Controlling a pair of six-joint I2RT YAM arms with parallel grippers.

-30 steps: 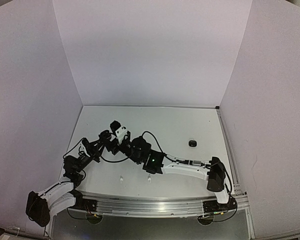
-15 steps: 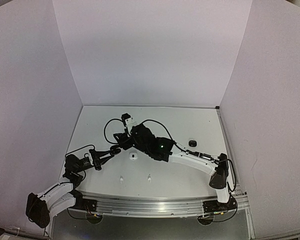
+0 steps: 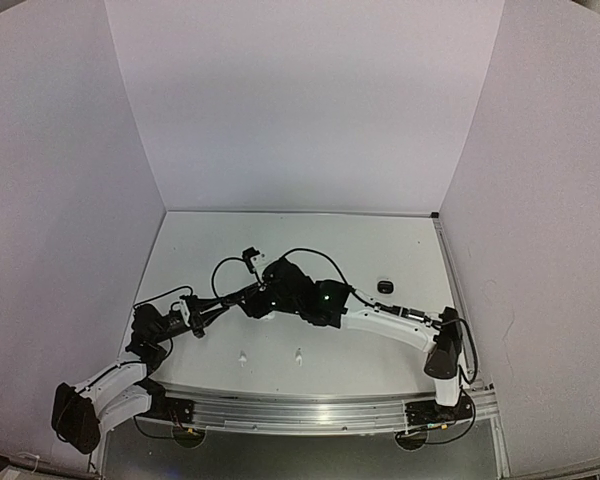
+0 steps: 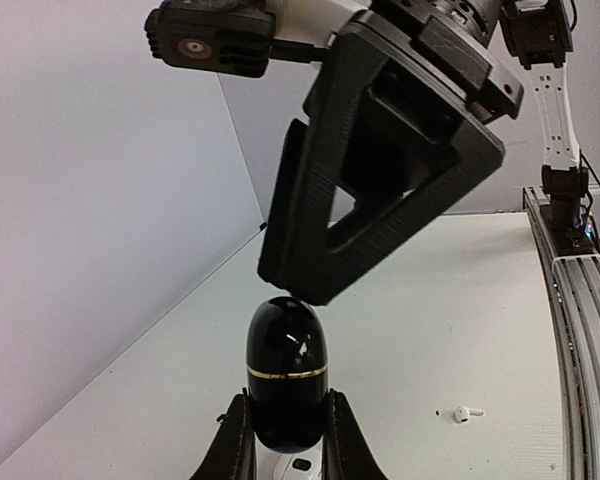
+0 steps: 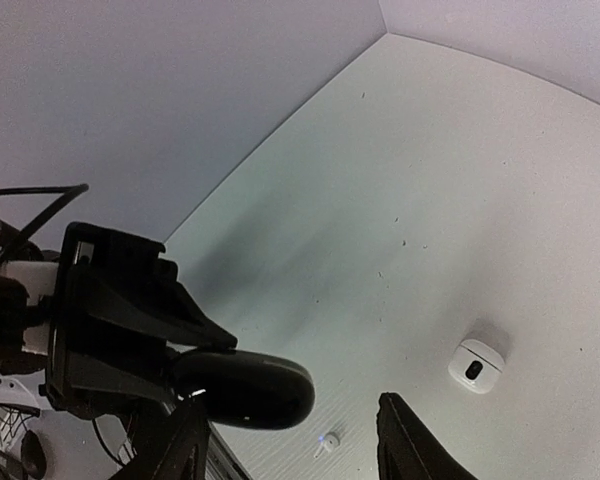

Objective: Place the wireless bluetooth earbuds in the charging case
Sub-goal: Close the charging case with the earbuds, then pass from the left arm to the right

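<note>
Top external view: both arms reach over the white table [image 3: 380, 240] and meet left of its centre, where their tips overlap and cannot be told apart.
Left gripper [image 4: 285, 402]: clenched on the black egg-shaped case, one finger on each flank.
Black egg-shaped case [image 4: 286, 350]: upright between those fingers, closed, with a thin gold band round its middle. Its rounded top is just under the right claw; whether they touch cannot be told.
Right gripper [image 5: 292, 415]: fingers spread, nothing grasped. In the left wrist view it hangs directly above the black case.
White earbuds: first earbud [image 3: 242, 356] and second earbud [image 3: 298, 353] lie on the table near its front edge, apart from each other and outside any case.
White case [image 5: 476, 365]: flat on the table beyond the right fingers, with a dark oval on its upper face.
Small black item [image 3: 385, 287]: on the table right of the arms, too small to identify.
</note>
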